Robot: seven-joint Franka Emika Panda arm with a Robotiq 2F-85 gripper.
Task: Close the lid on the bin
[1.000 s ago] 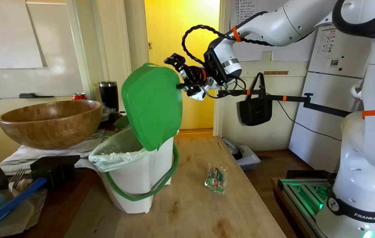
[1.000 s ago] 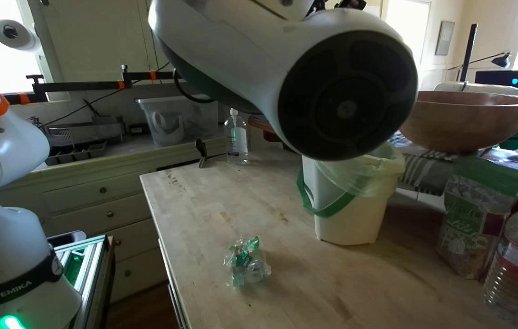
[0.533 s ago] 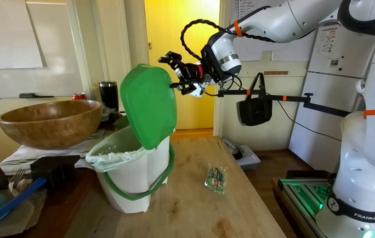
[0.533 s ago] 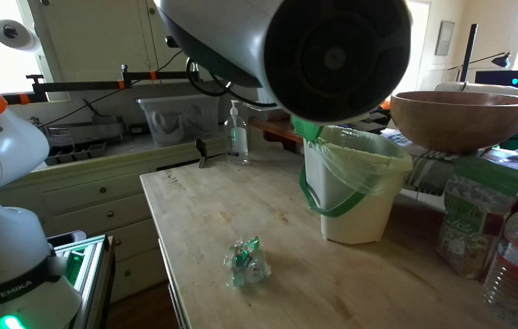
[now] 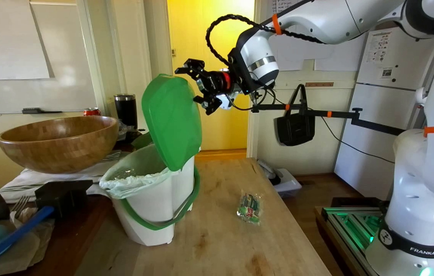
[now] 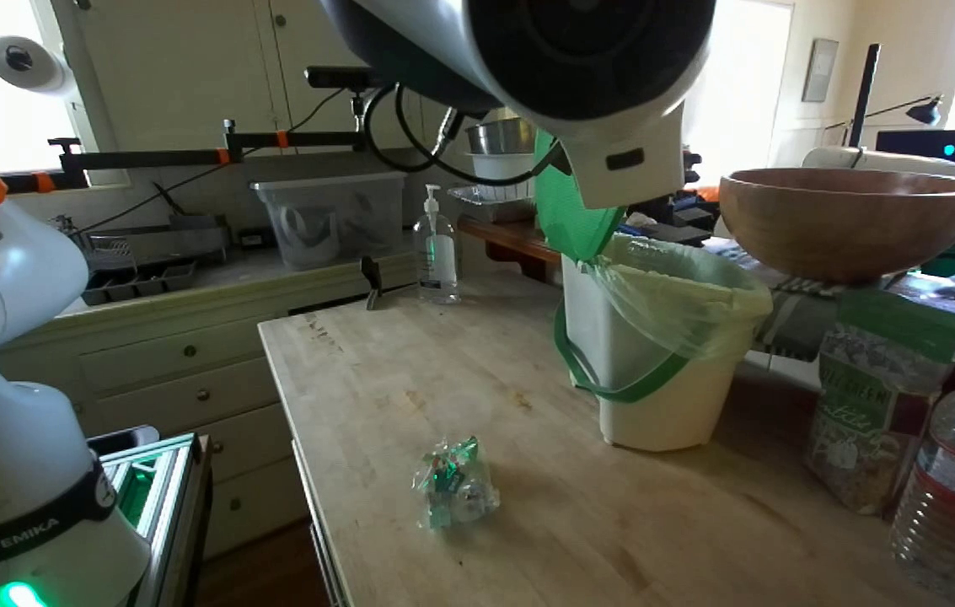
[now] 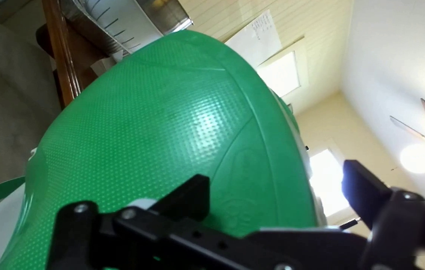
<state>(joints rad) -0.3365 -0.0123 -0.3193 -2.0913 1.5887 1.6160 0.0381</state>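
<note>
1. The lid [image 5: 172, 122] stands raised, nearly upright, over one side of the bin [image 5: 153, 205].
2. My tool [image 5: 186, 85] is spread wide, one finger just beside the lid's outer face; I cannot confirm contact.
3. The lid lies ahead of my tool.
4. The bin stands on the counter [image 5: 220, 230], below tool level.

The lid [image 7: 141, 131] is dotted green, the bin [image 5: 155, 203] white, the pincer [image 7: 278, 188] black
</note>
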